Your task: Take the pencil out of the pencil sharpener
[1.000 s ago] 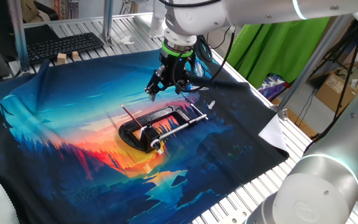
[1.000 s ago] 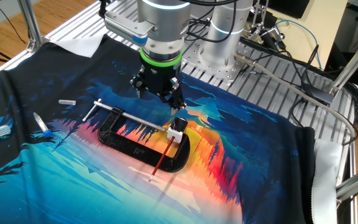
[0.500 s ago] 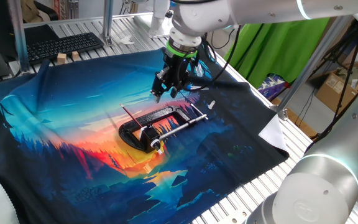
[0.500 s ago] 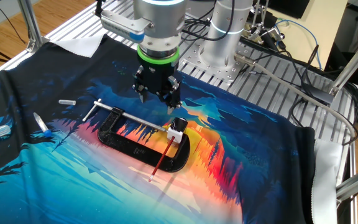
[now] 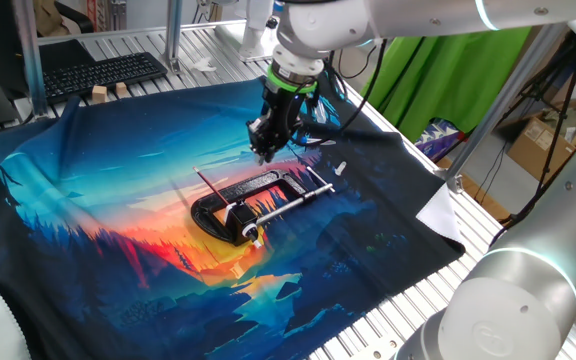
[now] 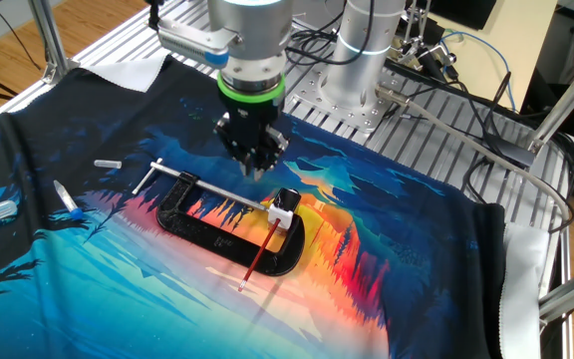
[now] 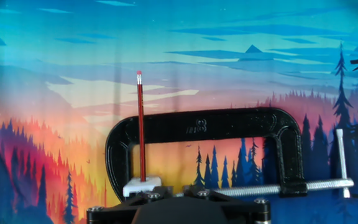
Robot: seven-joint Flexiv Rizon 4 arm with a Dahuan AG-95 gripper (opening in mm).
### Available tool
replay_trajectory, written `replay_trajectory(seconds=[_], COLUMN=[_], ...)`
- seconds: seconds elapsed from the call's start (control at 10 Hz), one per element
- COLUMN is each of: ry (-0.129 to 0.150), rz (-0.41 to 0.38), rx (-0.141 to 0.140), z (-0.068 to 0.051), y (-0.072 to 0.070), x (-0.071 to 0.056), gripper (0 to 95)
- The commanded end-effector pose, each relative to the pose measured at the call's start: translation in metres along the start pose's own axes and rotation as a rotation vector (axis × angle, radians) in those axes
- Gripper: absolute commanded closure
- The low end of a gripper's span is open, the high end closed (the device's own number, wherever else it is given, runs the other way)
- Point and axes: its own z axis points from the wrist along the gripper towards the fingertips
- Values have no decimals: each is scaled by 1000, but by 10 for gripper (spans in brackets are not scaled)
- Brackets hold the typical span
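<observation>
Across black C-clamp (image 7: 204, 127), pencil (image 7: 140, 124); silver screw rod (image 7: 284, 188) alongside.

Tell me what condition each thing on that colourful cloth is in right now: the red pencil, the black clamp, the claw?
pencil: lying flat across the clamp frame, tip inside the white sharpener, not yet taken out.
white sharpener: held in the clamp.
black clamp: lying flat on the cloth, silver screw run in toward the sharpener.
claw: hanging above the clamp, holding nothing; open or shut, I cannot tell.
cloth: spread over the table, slightly wrinkled.
</observation>
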Motion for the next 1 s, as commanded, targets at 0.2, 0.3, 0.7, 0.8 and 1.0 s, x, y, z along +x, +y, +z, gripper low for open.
replay_trajectory(seconds=[0.2,0.3,0.7,0.8,1.0], ry=[-6,-6,-15,-20,-24], rz=[40,46,78,87,101], rx=[-3,-3,-14,-17,-17], z=[6,6,16,20,25], y=[11,14,22,25,33], x=[-9,-12,-32,-37,-43], gripper=[950,950,760,760,760])
